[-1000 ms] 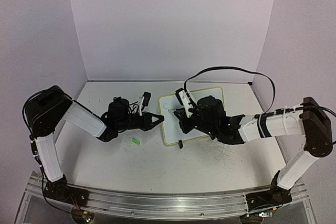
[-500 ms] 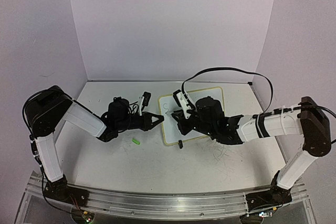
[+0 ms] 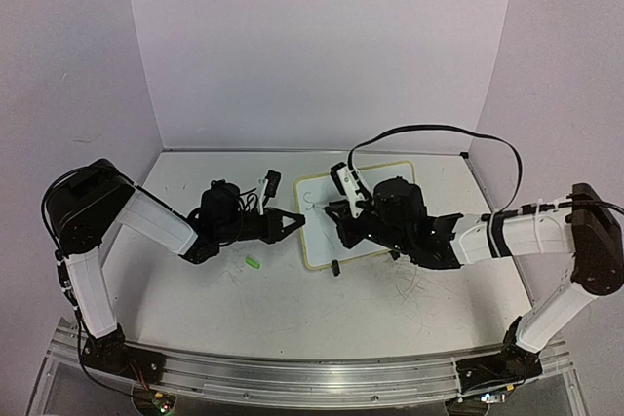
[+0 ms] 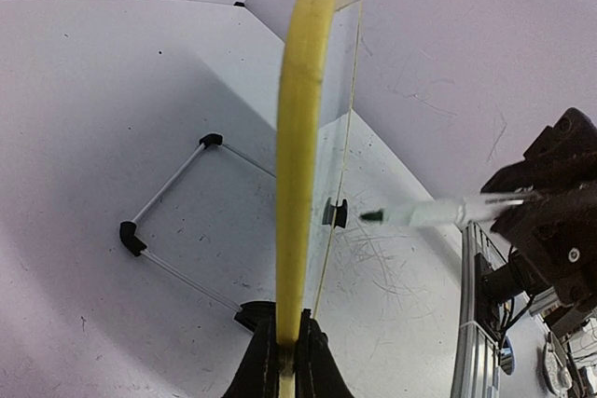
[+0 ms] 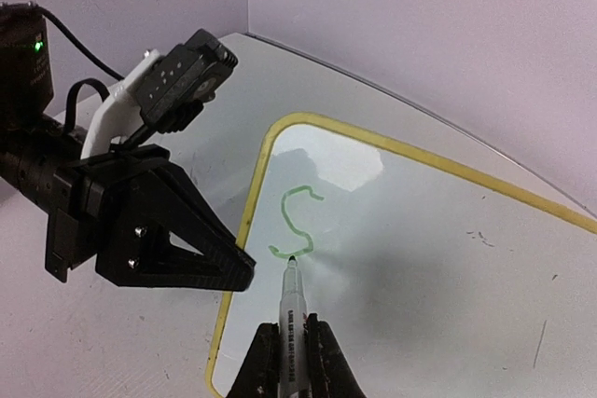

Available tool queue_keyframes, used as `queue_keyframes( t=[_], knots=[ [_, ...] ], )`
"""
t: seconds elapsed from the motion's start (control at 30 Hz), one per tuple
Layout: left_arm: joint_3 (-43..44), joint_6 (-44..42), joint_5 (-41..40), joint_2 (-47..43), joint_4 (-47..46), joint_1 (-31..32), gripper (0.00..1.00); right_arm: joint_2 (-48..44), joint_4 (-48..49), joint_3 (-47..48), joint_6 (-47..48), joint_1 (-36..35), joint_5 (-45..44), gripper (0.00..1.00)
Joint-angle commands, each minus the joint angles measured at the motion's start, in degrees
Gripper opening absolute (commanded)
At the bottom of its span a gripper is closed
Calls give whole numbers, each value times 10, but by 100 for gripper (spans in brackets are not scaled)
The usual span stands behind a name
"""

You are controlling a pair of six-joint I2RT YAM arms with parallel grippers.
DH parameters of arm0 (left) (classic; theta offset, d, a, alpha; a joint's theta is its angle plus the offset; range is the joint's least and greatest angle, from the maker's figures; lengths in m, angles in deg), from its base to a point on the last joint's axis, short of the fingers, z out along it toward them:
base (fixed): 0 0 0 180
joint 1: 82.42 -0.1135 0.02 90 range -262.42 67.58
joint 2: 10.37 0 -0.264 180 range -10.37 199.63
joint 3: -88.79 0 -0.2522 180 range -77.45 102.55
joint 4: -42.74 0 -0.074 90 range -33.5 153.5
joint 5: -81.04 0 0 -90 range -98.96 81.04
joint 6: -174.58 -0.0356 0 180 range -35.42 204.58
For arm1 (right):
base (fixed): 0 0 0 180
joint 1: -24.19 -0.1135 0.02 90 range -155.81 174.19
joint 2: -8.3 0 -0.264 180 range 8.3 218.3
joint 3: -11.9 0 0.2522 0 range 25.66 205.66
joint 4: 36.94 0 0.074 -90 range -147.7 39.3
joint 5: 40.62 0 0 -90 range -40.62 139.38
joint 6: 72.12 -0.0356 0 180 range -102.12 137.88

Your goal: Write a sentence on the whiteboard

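Note:
The whiteboard (image 3: 318, 244) stands tilted on its wire stand (image 4: 173, 231) at mid-table. My left gripper (image 3: 297, 222) is shut on its yellow-green rim (image 4: 298, 137) at the left edge, jaws pinching the rim (image 4: 287, 357). My right gripper (image 3: 341, 213) is shut on a white marker (image 5: 292, 303). The marker's green tip is held just off the board by the bottom curl of a green letter "S" (image 5: 298, 221) at the upper left of the board face (image 5: 429, 258). That single letter is all of the sentence that shows. In the left wrist view the marker (image 4: 429, 213) points at the board from the right.
A small green cap (image 3: 253, 262) lies on the table left of the board. Grey scribble scuffs (image 3: 411, 289) mark the tabletop in front of the right arm. A black cable (image 3: 429, 129) arcs over the board. An aluminium rail (image 3: 292, 372) runs along the near edge.
My right gripper has shifted the marker in small moves over the board's upper left. The left gripper and the board have not moved.

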Motion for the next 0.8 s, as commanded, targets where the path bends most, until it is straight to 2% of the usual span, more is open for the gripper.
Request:
queue_keyframes(
  t=[0.0,0.77],
  knots=[
    [5,1,0,-13,-8,1,0,-21,24,7,-21,13,0,0],
    [6,-2,0,-16,-8,2,0,20,32,53,6,18,-36,0]
  ],
)
